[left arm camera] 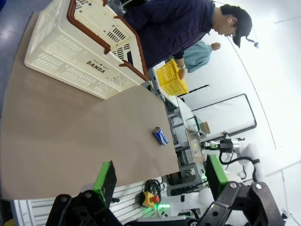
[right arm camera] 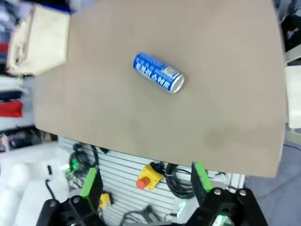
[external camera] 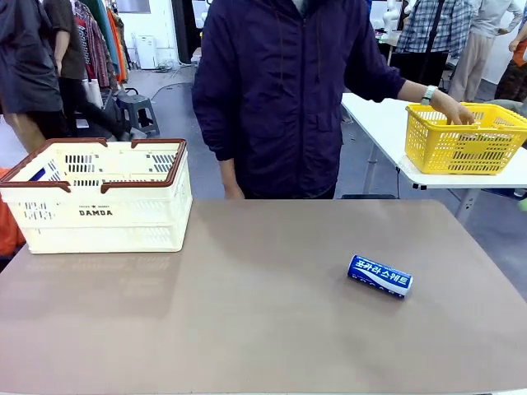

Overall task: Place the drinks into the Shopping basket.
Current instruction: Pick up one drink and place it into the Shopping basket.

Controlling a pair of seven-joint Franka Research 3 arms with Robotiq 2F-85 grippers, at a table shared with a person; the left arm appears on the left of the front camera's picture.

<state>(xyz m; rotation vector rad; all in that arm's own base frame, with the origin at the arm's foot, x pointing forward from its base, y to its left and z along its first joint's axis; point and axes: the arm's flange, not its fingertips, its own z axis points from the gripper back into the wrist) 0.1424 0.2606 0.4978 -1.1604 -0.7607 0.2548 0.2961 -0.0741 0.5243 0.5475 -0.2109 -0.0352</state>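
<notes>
A slim blue-and-white metal can (external camera: 380, 276) with white lettering lies on its side on the brown table (external camera: 247, 329). It is toward the robot's right, well apart from the cream-white slotted plastic basket (external camera: 103, 206) with brown rim and handles, which stands at the table's far left. Nothing touches either. Just under the basket's left rim a sliver of blue (external camera: 37, 174) shows. It may be a drink already placed, but too little of it is visible to tell.

The left hand (left arm camera: 160, 181) hangs wide open and empty over the near table edge, with the can and the basket far ahead of it. The right hand (right arm camera: 146, 183) is spread wide too and holds nothing. The can lies out ahead of its fingers, not between them.

Across the table a person (external camera: 280, 99) in a dark jacket reaches an arm (external camera: 412, 90) into a bright yellow mesh basket (external camera: 461, 144) on a white side table (external camera: 387, 123).

By my reading the work is far from finished. The can on the table has yet to be picked up, no grasp has begun, and the right hand looks the better placed to take it.
</notes>
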